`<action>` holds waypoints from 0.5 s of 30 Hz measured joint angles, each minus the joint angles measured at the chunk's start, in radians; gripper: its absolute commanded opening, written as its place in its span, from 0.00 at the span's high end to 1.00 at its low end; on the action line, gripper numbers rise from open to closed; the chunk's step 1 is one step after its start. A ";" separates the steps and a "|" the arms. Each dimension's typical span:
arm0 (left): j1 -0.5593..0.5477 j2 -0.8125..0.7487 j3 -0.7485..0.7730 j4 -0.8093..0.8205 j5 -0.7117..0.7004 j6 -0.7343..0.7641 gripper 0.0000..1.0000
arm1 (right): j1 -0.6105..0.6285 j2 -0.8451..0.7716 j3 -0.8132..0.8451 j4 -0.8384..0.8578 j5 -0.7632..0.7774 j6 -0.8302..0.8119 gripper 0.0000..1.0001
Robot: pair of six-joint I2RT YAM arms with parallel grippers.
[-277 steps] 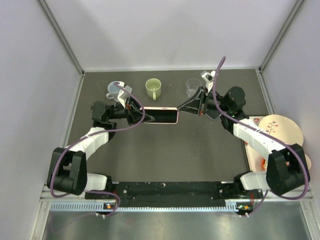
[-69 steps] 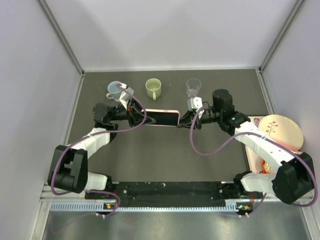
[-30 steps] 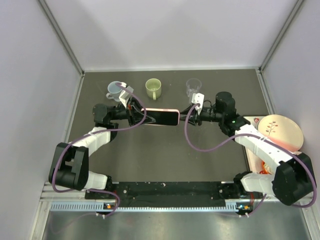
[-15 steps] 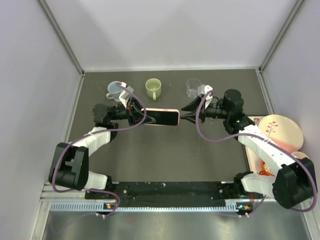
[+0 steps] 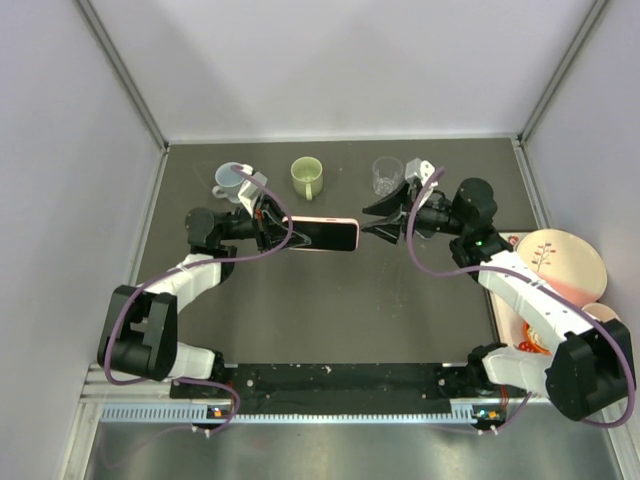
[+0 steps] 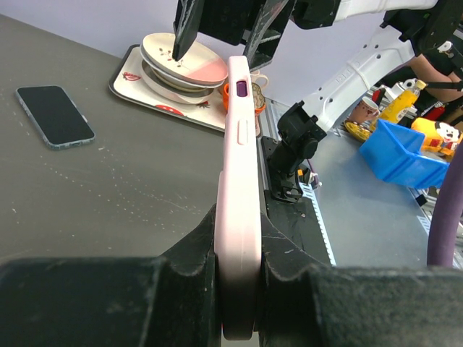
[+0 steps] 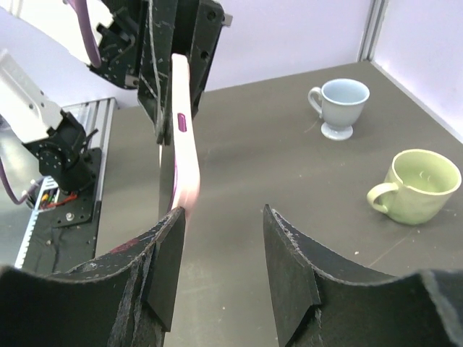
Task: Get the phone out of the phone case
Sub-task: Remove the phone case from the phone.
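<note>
Between the two arms, the pink phone case [image 5: 322,233] runs lengthwise left to right: the left gripper [image 5: 272,232] clamps its left end, and the right gripper [image 5: 370,219] stands spread just off its free end.

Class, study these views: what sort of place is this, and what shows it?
Probably a robotics lab test cell: a left arm and right arm mounted on a dark table, plain white panels walling it in, and props like the green mug and the pink phone case in the left hand.

Phone case [image 5: 322,234] centre; cups [image 5: 307,176] behind, plates [image 5: 560,262] right.
</note>
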 measured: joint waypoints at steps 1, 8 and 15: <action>0.000 0.000 0.000 0.000 0.000 0.000 1.00 | 0.000 -0.001 0.000 0.013 -0.002 0.013 0.52; 0.000 0.000 0.000 0.002 0.000 0.000 1.00 | -0.006 -0.004 -0.001 0.092 -0.013 0.105 0.52; 0.000 0.000 0.000 0.008 0.000 0.000 1.00 | -0.006 -0.004 -0.010 0.191 -0.020 0.195 0.53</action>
